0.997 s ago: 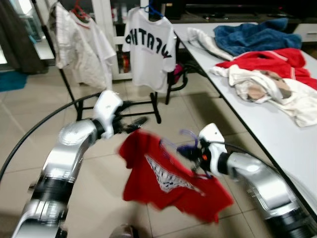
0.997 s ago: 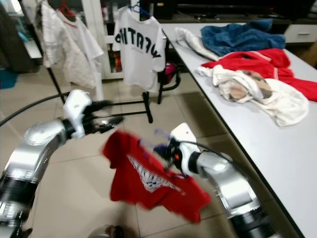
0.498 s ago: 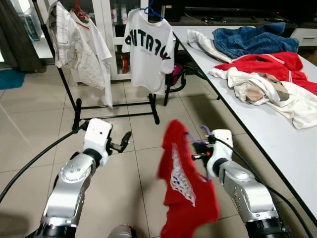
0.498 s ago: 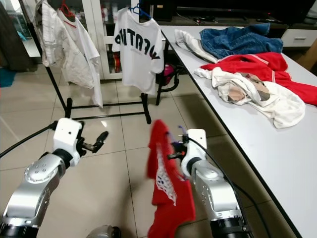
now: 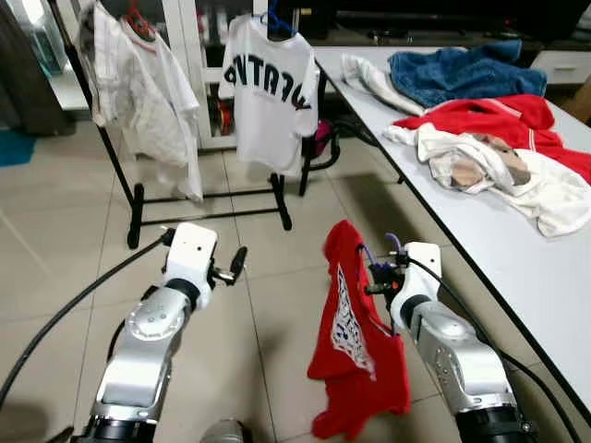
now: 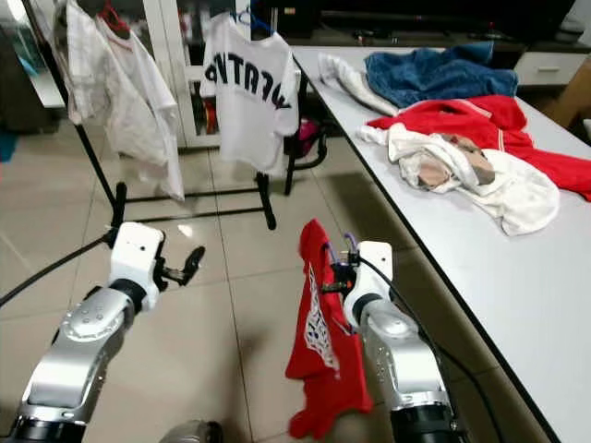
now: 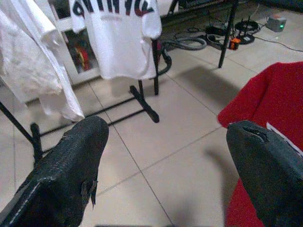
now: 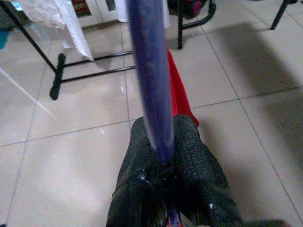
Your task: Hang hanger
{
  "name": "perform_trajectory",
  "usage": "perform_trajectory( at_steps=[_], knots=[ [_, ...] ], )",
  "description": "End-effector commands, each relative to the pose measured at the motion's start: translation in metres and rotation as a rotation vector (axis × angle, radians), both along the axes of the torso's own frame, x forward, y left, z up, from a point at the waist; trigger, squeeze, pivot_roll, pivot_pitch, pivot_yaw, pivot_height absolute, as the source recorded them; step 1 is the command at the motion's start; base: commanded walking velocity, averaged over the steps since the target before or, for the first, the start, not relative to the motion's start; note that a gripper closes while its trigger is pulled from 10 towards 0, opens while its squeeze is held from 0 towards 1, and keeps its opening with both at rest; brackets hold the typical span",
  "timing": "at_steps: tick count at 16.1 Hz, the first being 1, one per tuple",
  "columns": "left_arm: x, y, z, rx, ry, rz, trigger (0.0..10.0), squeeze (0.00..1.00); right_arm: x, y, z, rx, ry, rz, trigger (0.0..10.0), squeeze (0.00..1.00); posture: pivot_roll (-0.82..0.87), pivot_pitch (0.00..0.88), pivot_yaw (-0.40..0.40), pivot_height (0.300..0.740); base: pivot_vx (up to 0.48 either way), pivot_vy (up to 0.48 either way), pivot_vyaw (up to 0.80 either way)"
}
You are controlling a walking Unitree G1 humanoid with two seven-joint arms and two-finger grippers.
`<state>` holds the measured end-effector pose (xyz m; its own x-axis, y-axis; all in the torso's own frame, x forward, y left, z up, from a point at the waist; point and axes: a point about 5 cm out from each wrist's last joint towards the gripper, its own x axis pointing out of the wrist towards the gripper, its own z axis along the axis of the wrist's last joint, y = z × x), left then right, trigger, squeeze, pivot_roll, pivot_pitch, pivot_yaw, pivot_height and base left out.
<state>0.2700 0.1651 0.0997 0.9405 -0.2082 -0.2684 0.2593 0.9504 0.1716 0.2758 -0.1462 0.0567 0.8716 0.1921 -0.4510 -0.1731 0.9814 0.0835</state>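
A red T-shirt [image 5: 355,341] with a white print hangs edge-on from a purple hanger [image 8: 151,85]. My right gripper [image 5: 377,277] is shut on that hanger just below its hook [image 5: 393,245], low over the tiled floor. In the right wrist view the two black fingers [image 8: 189,142] press against the purple bar. My left gripper [image 5: 235,263] is held open to the left of the shirt, apart from it and holding nothing. Its fingers [image 7: 71,161] stand wide apart, with the red shirt [image 7: 270,99] beyond one of them. The black clothes rack [image 5: 137,198] stands ahead.
Two white shirts [image 5: 270,92] [image 5: 143,92] hang on the rack. A white table [image 5: 517,277] runs along the right with blue [image 5: 471,69], red [image 5: 499,115] and white [image 5: 489,166] clothes piled on it. A black cable [image 5: 65,314] curves across the floor on the left.
The left gripper has come away from the shirt's shoulder and drawn back to the left. The shirt has swung from spread out to hanging straight down from the right gripper.
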Motion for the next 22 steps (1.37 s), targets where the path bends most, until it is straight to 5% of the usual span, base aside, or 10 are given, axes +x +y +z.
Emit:
perform_trajectory(
  at_steps=[1,22],
  knots=[
    [0.000,-0.002,0.002,-0.006,-0.006,-0.002,10.0,0.00,0.010,0.001,0.013,0.006,-0.057,-0.003,10.0,0.00,0.03,0.000,-0.046,0.740,0.274,0.000,0.80],
    [0.003,-0.008,0.008,-0.059,-0.021,-0.002,10.0,0.00,0.020,0.005,0.021,-0.026,-0.131,-0.020,10.0,0.00,0.04,0.000,-0.060,0.740,0.371,0.000,0.10]
  ],
)
